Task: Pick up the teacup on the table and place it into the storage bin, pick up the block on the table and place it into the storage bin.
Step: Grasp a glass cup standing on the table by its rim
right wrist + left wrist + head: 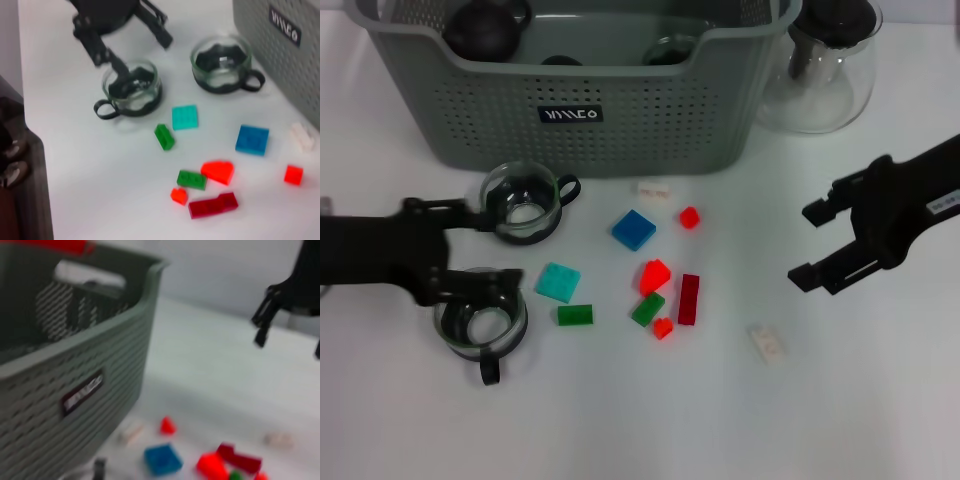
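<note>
Claws both spread wide, left [488, 256] between two teacups, right [812, 245] beside ten scattered blocks.

— What is the big grey-green rectangular plastic storage bin [590, 110] like up close?
— Matt moulded plastic, its walls perforated with rows of small holes, and a small black label with white lettering [570, 114] set flat on the front.
— And the two clear glass teacups [524, 203] with black handles?
— Glossy, see-through glass, with a dark band around each.
— The small blocks, such as the blue square one [634, 229]?
— Smooth hard plastic, slightly shiny, studs on top.
— The white table [840, 400]?
— Plain, smooth, matt.
— The clear round glass teapot [825, 70]?
— Shiny glass under a black lid.
— The black left gripper [470, 255] and black right gripper [820, 243]?
— Matt black, hard-looking.
</note>
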`<act>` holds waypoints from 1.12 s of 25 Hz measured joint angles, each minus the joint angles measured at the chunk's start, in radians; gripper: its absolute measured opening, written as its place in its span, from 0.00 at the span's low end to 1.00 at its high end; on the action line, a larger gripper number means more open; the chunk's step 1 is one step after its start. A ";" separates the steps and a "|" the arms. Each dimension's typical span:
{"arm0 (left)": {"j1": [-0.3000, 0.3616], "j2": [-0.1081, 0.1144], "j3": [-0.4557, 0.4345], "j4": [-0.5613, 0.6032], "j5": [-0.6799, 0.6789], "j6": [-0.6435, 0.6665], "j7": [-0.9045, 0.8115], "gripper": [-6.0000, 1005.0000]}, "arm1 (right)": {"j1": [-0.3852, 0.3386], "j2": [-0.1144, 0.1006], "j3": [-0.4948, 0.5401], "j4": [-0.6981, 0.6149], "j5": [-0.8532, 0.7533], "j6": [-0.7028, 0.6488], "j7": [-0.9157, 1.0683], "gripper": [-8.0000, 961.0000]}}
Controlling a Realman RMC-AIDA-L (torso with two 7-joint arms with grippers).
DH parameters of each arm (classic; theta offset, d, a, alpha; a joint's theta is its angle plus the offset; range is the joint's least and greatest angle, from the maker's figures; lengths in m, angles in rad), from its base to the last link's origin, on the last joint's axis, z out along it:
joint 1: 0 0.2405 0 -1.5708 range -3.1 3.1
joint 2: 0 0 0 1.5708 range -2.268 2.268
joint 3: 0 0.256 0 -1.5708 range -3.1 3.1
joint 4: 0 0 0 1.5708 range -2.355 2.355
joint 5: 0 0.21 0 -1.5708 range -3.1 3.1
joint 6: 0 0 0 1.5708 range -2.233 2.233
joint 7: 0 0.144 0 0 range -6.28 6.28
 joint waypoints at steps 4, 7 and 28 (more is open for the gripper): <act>0.007 -0.001 0.000 0.136 0.063 0.026 -0.100 0.82 | 0.017 0.000 -0.026 0.053 -0.005 0.017 0.001 0.93; 0.008 -0.002 0.001 0.213 0.107 0.052 -0.154 0.82 | 0.035 0.001 -0.060 0.085 -0.001 0.047 -0.002 0.93; -0.081 -0.024 0.106 0.321 0.372 0.101 -0.404 0.82 | 0.140 0.000 -0.132 0.210 -0.040 0.126 0.007 0.93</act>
